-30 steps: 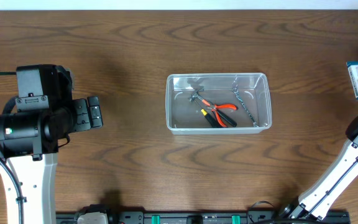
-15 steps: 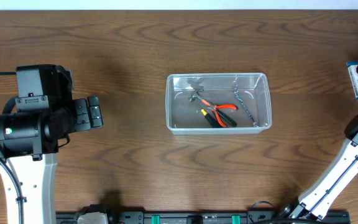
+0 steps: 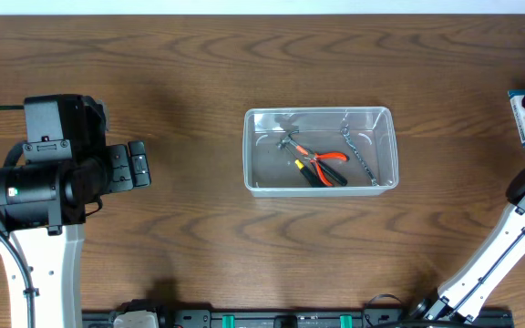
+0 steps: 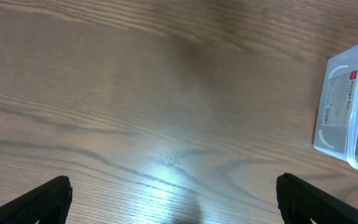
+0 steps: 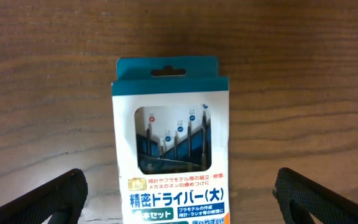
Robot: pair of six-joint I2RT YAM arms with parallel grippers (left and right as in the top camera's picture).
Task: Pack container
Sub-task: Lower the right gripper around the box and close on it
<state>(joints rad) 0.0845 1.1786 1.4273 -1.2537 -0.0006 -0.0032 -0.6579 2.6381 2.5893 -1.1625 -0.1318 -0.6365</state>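
Fingers of the right gripper stand wide apart, one on either side of the blue-and-white screwdriver box, which lies flat on the table. The step in hand looks like picking up that box. To do it well, lower squarely, close on the long edges and lift level. The container sits mid-table, toward nine o'clock from the box and well apart, with red-handled pliers already inside. The left gripper, its jaws also apart, hovers over bare wood at nine o'clock of the container.
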